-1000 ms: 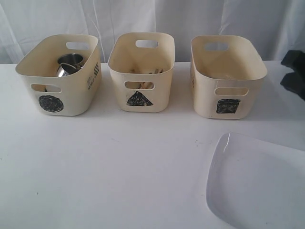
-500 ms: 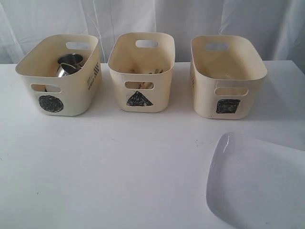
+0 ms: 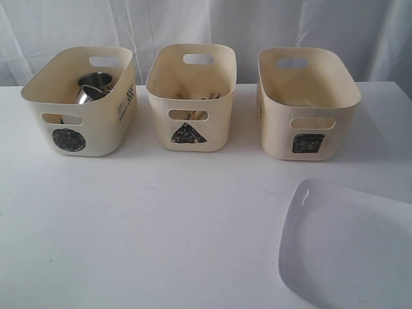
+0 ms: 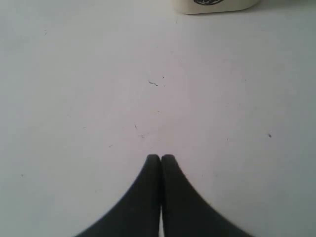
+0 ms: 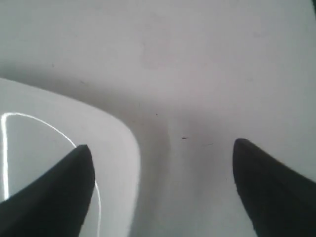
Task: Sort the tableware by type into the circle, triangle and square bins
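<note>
**Entry: three tubs in a row, plate on table, grippers off the load**

Exterior view. Three alike cream plastic tubs stood in a row on a matte white table point(image 3: 161, 219), in front of a creased white curtain point(image 3: 193, 22). Each had smooth walls, rounded corners and slot-shaped cut-out handles.
- The circle bin point(image 3: 96, 132) sat at 10 o'clock, with a black scribbled disc on its front. Dark print on its side wall was too small to read.
- The triangle bin point(image 3: 219, 125) sat at 12 o'clock, with a scribbled black triangle under the handle slot.
- The square bin point(image 3: 277, 138) sat at 2 o'clock, with a scribbled black square. The small dark marks on its side were unreadable.

Contents:
- Shiny steel mugs point(image 3: 96, 85) lay inside the circle bin.
- Tan wooden chopsticks point(image 3: 196, 98) lay inside the triangle bin.
- The inside of the square bin could not be made out.

The white plate point(image 3: 351, 251), glossy and rounded-square with a raised rim, lay flat on the table at 4 to 5 o'clock. It was well apart from the bins and cut off by the frame edge.

Left wrist view. The left gripper point(image 4: 160, 158) had its black fingers pressed together, clenched on nothing, over bare, lightly speckled table. The base of a cream tub point(image 4: 232, 5) showed ahead, with its mark cut off.

Right wrist view. The right gripper point(image 5: 160, 145) was spread wide. One finger was over the plate's rounded corner point(image 5: 49, 143) and the other over bare table. I could not tell whether it touched the plate.
</note>
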You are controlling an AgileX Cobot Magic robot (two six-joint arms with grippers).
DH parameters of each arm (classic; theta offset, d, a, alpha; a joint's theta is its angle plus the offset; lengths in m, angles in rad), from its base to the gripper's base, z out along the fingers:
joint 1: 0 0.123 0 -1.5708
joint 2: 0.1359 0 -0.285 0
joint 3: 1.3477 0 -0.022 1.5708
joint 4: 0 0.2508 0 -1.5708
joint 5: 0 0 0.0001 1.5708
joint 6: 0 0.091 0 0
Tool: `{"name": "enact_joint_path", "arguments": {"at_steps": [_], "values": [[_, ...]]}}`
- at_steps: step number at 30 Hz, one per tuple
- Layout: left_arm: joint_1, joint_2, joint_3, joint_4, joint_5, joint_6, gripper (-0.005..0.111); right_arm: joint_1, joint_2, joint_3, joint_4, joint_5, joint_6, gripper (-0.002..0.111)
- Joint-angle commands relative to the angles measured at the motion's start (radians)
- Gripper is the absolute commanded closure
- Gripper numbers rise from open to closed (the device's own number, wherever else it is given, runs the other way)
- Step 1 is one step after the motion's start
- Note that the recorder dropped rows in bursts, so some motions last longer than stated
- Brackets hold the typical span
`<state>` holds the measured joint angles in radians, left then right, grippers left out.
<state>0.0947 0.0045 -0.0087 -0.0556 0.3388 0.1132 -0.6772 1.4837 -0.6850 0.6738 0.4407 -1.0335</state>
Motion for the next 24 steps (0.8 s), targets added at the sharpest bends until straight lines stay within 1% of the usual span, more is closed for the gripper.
{"name": "enact_joint_path", "arguments": {"at_steps": [1, 4, 10, 12, 15, 17, 19, 24], "values": [[0.002, -0.005, 0.009, -0.004, 0.013, -0.002, 0.107, 0.0, 0.073, -0.002, 0.006, 0.009, -0.217, 0.036], [0.002, -0.005, 0.009, -0.004, 0.013, -0.002, 0.107, 0.0, 0.11, -0.002, 0.006, 0.028, -0.301, 0.036], [0.002, -0.005, 0.009, -0.004, 0.013, -0.002, 0.107, 0.0, 0.146, -0.002, 0.014, 0.044, -0.335, 0.036], [0.002, -0.005, 0.009, -0.004, 0.013, -0.002, 0.107, 0.0, 0.165, -0.002, 0.058, 0.071, -0.386, 0.036], [0.002, -0.005, 0.009, -0.004, 0.013, -0.002, 0.107, 0.0, 0.184, -0.002, 0.169, 0.126, -0.517, 0.036], [0.002, -0.005, 0.009, -0.004, 0.013, -0.002, 0.107, 0.0, 0.193, -0.002, 0.234, 0.166, -0.599, 0.038], [0.002, -0.005, 0.009, -0.004, 0.013, -0.002, 0.107, 0.0, 0.201, -0.002, 0.255, 0.189, -0.651, 0.04], [0.002, -0.005, 0.009, -0.004, 0.013, -0.002, 0.107, 0.0, 0.244, 0.0, 0.255, 0.19, -0.674, 0.046]]}}
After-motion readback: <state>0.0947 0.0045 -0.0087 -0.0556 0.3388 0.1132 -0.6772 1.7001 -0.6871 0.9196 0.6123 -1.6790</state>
